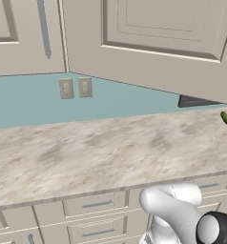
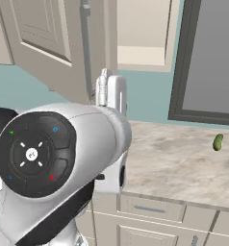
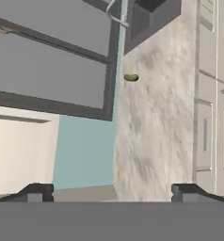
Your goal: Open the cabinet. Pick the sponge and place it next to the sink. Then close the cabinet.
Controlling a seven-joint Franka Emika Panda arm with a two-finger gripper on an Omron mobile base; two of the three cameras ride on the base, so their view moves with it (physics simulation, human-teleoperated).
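The cabinet door (image 1: pixel 149 38) stands swung open over the counter, and its long grey bar handle (image 2: pixel 85 48) shows in the right base view. Beside the door, the cabinet's beige inside (image 2: pixel 140 29) is in sight. The sponge is out of view. The sink (image 3: pixel 151 14) is a dark grey basin at the top of the rolled hand view, far along the counter. My gripper (image 3: pixel 111 195) is open, with nothing between its fingertips (image 3: pixel 36 193). My white hand (image 2: pixel 111 93) hangs in front of the open cabinet, above the counter.
A small green pickle-like thing (image 1: pixel 226 117) lies on the marble counter (image 1: pixel 101 152), between me and the sink. A dark-framed window (image 2: pixel 208 62) sits right of the cabinet. Drawers (image 1: pixel 96 205) run below the counter edge. Two wall outlets (image 1: pixel 75 88) are on the teal backsplash.
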